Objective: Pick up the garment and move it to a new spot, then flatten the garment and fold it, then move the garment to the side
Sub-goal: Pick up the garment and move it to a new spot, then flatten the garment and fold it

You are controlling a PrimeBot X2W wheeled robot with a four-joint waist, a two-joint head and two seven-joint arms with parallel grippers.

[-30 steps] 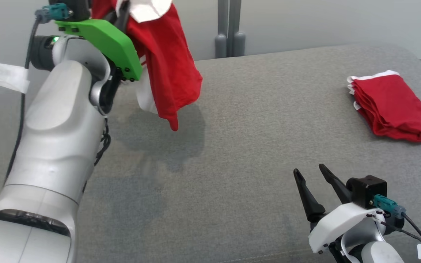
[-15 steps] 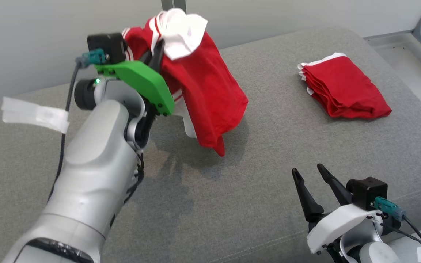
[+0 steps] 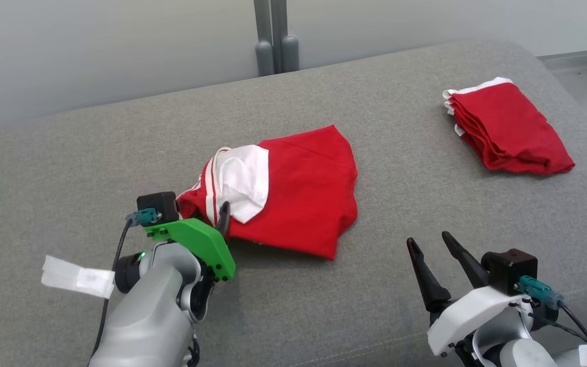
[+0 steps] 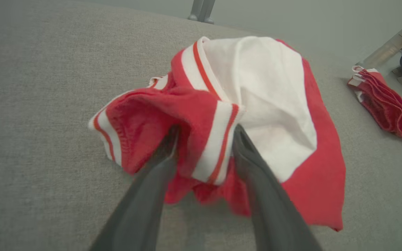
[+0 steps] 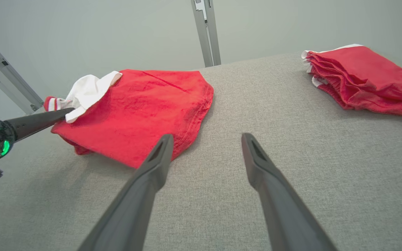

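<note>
The head camera looks forward and down over the grey surface point(image 3: 375, 306), from high behind the left pincer point(image 3: 219, 214) and right pincer point(image 3: 430, 237). Each wrist camera looks along its own pincer: the left close against the garment point(image 3: 298, 188), the right low and farther back. All three share the garment and the folded stack point(image 3: 507, 127)
</note>
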